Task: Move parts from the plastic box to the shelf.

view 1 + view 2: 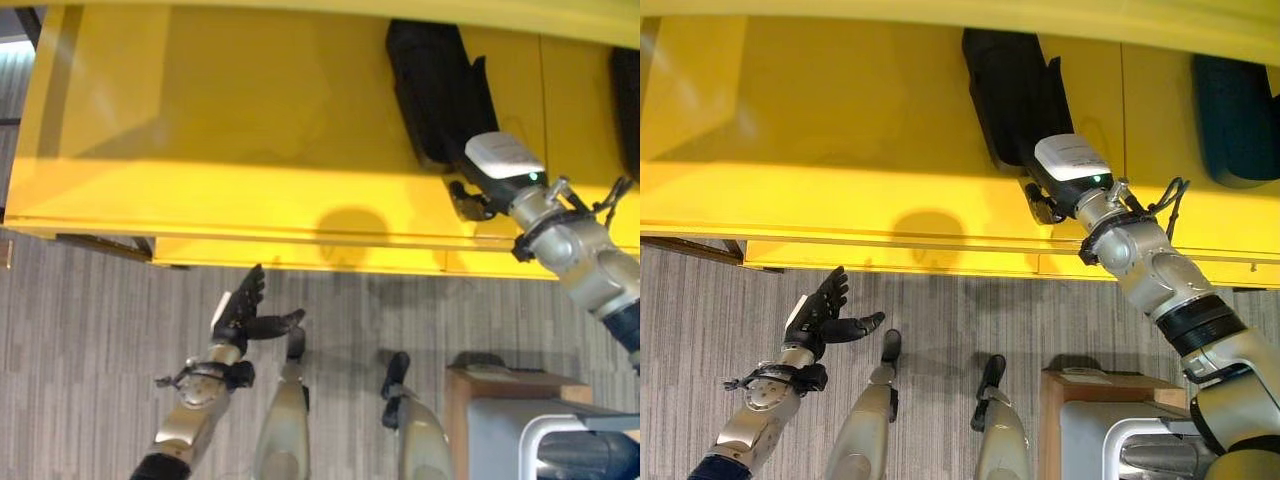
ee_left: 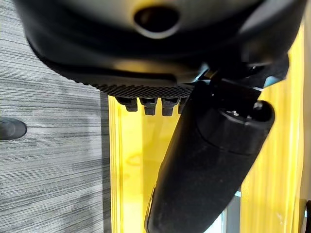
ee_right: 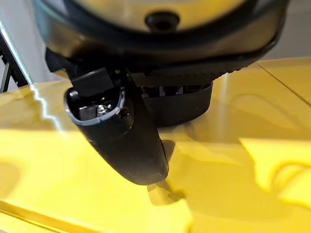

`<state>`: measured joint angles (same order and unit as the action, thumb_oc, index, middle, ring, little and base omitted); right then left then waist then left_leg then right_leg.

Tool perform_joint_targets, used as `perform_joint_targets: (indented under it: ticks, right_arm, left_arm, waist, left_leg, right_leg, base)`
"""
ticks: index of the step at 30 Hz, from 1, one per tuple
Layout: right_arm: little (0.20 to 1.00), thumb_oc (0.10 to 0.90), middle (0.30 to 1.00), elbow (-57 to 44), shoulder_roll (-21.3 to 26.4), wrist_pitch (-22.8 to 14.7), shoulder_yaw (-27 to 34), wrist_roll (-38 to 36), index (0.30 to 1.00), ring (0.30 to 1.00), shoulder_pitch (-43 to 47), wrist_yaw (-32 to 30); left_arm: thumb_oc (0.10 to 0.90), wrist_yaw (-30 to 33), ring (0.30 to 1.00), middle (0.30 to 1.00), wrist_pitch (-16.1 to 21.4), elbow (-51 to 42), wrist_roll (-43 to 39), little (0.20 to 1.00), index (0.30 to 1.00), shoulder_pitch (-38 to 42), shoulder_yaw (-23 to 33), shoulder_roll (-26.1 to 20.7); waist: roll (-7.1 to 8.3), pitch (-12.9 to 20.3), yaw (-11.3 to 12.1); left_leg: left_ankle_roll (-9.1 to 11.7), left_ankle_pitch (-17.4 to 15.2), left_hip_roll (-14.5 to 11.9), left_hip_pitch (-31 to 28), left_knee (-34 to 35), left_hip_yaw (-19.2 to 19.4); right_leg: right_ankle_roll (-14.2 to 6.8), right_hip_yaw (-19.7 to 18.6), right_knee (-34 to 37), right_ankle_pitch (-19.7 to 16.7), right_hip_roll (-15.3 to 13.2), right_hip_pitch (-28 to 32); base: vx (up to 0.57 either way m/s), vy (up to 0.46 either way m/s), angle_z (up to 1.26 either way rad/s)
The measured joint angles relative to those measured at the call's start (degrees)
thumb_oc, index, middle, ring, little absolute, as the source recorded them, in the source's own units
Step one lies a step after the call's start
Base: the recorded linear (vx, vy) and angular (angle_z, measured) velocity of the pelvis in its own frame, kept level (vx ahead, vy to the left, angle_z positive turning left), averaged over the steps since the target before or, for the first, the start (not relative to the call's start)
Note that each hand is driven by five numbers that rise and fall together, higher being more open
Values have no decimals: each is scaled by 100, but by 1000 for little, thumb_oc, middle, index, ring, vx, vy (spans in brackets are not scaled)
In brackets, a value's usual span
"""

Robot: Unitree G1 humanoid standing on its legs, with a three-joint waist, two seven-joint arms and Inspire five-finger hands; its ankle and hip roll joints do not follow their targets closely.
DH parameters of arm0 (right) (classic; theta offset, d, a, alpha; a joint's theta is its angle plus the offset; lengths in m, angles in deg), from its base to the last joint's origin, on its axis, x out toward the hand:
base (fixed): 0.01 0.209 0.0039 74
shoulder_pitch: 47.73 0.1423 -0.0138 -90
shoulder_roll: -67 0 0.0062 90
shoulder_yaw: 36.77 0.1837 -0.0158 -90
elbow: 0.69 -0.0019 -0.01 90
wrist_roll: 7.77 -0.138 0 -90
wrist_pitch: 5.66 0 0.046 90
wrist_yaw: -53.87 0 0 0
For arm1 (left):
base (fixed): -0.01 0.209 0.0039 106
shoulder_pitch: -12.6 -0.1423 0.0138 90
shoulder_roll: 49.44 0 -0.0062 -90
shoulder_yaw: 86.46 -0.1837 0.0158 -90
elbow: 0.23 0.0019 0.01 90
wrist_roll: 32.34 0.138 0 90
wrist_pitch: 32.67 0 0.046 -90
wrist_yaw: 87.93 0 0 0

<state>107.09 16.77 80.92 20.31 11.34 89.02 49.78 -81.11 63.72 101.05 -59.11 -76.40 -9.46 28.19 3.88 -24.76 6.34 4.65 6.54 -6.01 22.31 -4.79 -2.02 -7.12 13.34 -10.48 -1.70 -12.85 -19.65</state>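
Black part (image 1: 435, 90) lying flat on the yellow shelf (image 1: 200, 120), toward 1 o'clock in the head views, long axis running roughly 11 to 5 o'clock. Right robot hand (image 1: 470, 200) reaching onto the shelf, right at the part's near end; part extending away from it toward 11 o'clock. Those fingers are open, not closed on the part: thumb jutting forward in the wrist view.

Left robot hand (image 1: 240, 312) down at 7 o'clock over the grey floor (image 1: 80, 330), close to the shelf's front edge, fingers straight and spread, thumb out, holding nothing.

Second dark part (image 1: 1235, 120) on the shelf out at 2 o'clock.

Right arm clearly nearer. Probably placing or letting go; any pull-back best made along the part's axis, toward 5 o'clock, to avoid nudging it.
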Motion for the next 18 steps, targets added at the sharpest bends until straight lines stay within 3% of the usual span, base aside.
perform_joint_targets:
  ticks: [5, 12, 18]
  right_arm:
    - [1000, 900, 1000, -430, -212, 17, 384, -718, 1000, 1000, -414, -16]
    - [1000, 900, 1000, -1057, -440, -10, 497, -1852, 1000, 1000, -684, 7]
    - [1000, 900, 1000, -1390, -649, -102, 499, -2382, 1000, 1000, -731, 55]
  left_arm:
    - [900, 8, 1000, 1000, -1, -1, 0, 1000, 1000, -3, 45, 0]
    - [900, 12, 1000, 1000, -2, -4, -1, 1000, 1000, -11, 109, -1]
    - [900, 8, 1000, 1000, -4, -12, -7, 1000, 1000, -7, 115, -2]
  waist:
    - [23, -11, -5]
    - [50, -25, -10]
    - [149, -74, -13]
  left_leg:
    - [-5, -4, -1, 2, 0, 0]
    - [-5, -5, -6, 2, 0, 0]
    - [-5, -5, -10, 2, 0, 2]
  right_leg:
    - [0, 3, 13, 0, 3, 5]
    - [2, 7, 23, -3, 12, 12]
    - [6, 3, 32, -7, 16, 13]
  base:
    - [0, 0, 0]
    - [0, 0, 0]
    - [0, 0, 0]
